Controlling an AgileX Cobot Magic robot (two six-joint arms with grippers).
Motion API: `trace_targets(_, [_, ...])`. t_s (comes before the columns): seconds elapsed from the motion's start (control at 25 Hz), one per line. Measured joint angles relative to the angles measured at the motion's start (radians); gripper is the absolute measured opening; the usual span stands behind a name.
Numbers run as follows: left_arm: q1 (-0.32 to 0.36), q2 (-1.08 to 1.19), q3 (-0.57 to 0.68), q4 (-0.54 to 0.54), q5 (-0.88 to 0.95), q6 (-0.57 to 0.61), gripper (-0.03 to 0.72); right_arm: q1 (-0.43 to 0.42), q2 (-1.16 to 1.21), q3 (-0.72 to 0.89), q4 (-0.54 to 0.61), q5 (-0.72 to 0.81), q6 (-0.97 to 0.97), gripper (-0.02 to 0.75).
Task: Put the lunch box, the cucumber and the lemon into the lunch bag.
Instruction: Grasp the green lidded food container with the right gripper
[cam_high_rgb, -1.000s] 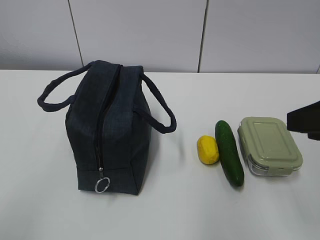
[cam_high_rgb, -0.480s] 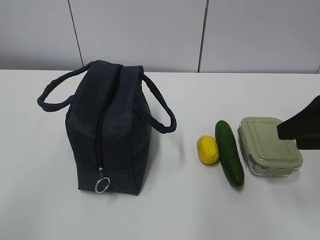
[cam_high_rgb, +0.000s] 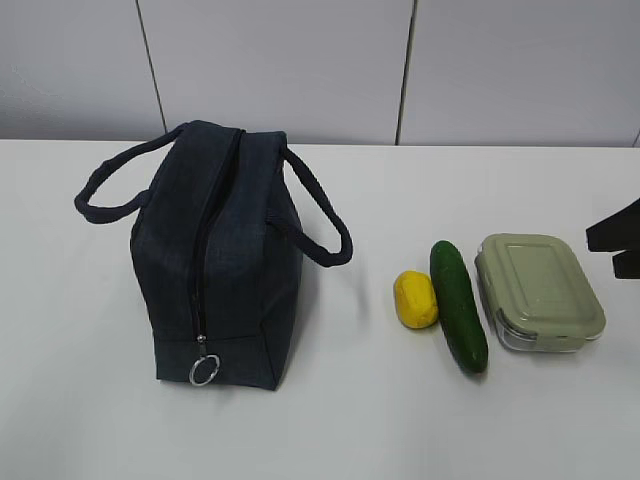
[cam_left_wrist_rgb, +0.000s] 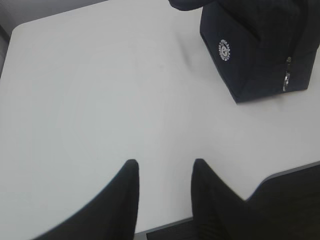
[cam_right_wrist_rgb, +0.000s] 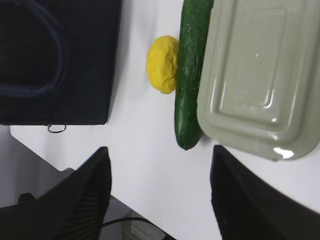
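Right fingers (cam_right_wrist_rgb: 160, 195) spread above counter beside lunch box (cam_right_wrist_rgb: 260, 75)

One lunch bag (cam_high_rgb: 215, 260), with two loop handles (cam_high_rgb: 318, 215) and one silver ring pull (cam_high_rgb: 205, 371). One lemon (cam_high_rgb: 416, 299). One cucumber (cam_high_rgb: 459, 305). One lunch box (cam_high_rgb: 539, 290). One table (cam_high_rgb: 60, 400). Two dark fingers (cam_right_wrist_rgb: 85, 195) per wrist view.

The right gripper (cam_right_wrist_rgb: 160, 195) hangs above the white counter (cam_right_wrist_rgb: 145, 150), its two dark fingers (cam_right_wrist_rgb: 90, 190) wide apart with nothing between them. Beyond it lie the lemon (cam_right_wrist_rgb: 163, 64), the cucumber (cam_right_wrist_rgb: 190, 70) touching it, and the lunch box (cam_right_wrist_rgb: 260, 75). The lunch bag (cam_right_wrist_rgb: 60, 60) stands at the left.
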Motion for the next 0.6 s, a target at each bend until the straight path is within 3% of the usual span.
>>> trace_targets(0.36, [0.000,0.000,0.000,0.000,-0.002,0.000,0.239,-0.013,0.222,-0.135,0.000,0.000,-0.050,0.468])
trace_targets(0.6, [0.000,0.000,0.000,0.000,-0.004,0.000,0.239,-0.087,0.302,-0.138,0.038,-0.002,-0.079,0.498])
